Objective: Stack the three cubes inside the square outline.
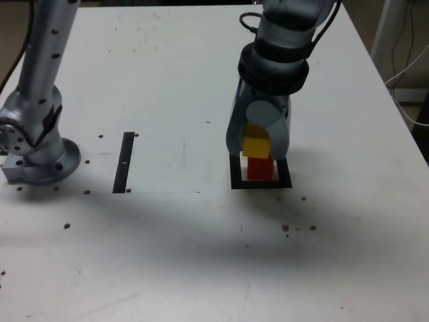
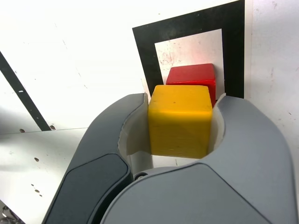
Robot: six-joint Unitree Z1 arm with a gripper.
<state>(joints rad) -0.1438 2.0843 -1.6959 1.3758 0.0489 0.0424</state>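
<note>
Only partly visible, red cube (image 2: 191, 77); gripper (image 2: 180, 122) clasps yellow cube (image 2: 180, 119).

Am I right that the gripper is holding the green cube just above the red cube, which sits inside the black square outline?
Not quite: the cube in the gripper is the yellow cube, not green, as the wrist view shows. The rest holds: it is above the red cube, inside the square outline.

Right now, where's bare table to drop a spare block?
Bare: the stretch between the black strip and the square outline, and the wide near edge of the table, apart from small dark specks. Crowded: the outline, where the gripper holds the yellow cube over the red cube; the arm base.
</note>
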